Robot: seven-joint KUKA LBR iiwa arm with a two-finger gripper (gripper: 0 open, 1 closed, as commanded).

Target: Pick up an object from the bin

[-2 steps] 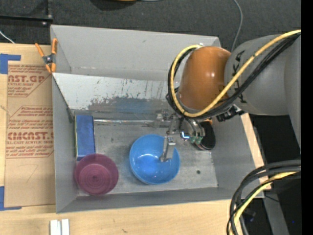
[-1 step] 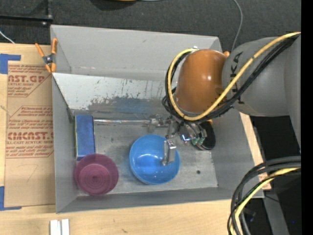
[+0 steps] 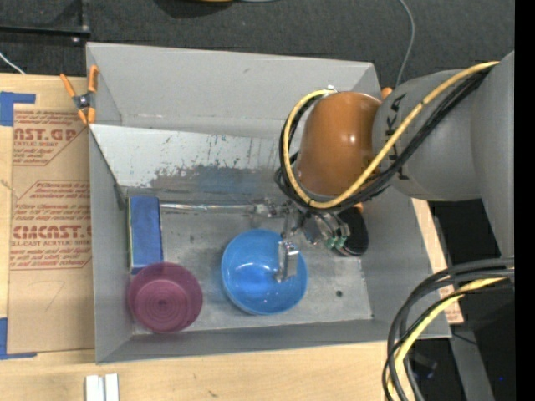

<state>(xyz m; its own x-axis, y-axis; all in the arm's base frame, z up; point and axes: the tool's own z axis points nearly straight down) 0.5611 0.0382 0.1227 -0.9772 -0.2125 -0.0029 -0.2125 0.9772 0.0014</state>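
- Roughly at the middle of the frame, the gripper [image 3: 288,264] is down inside the grey metal bin [image 3: 209,90], against the inner right side of a blue bowl [image 3: 249,281].
- How wide the gripper stands, or whether it has closed on the bowl's wall, cannot be told: its metal tip overlaps the right part of the bowl and the wrist covers what is above it.
- The blue bowl sits open side up on the bin floor, low in the frame and slightly right of the bin's centre, near the front wall.
- A magenta round cup [image 3: 165,296], a ringed face turned upward, lies in the lower left corner of the bin, just beside the bowl with a sliver of floor between them.
- A blue rectangular block [image 3: 145,230] lies lengthwise along the left wall, directly above the magenta cup.
- A small black thing [image 3: 356,239] lies right of the gripper, partly hidden under the wrist.
- The wrist's orange cover [image 3: 334,144], looped by yellow and black cables [image 3: 292,144], hangs over the bin's upper right part.
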